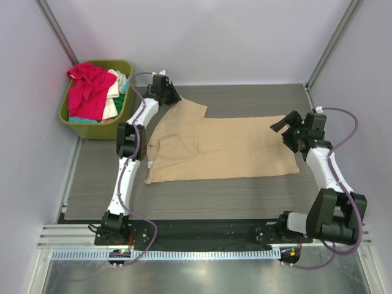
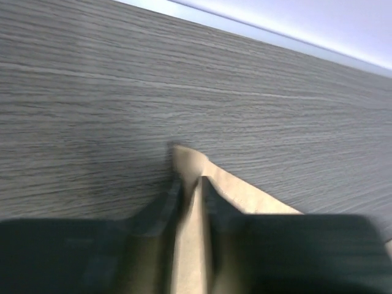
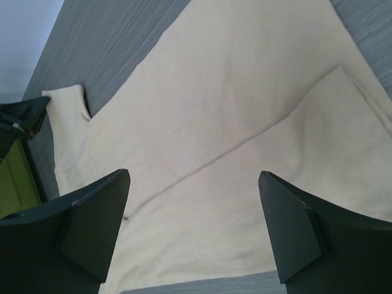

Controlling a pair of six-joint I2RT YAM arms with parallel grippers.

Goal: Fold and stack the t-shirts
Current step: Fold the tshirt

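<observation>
Your left arm [image 1: 122,180] and right arm [image 1: 324,168] share one build: white tube links between chunky black joints, each on a black base. A thin purple-grey cable [image 1: 356,124] loops along each. The right arm's fingers [image 3: 92,226] are dark, flat-faced wedges. The left's look dark and blurred.
</observation>
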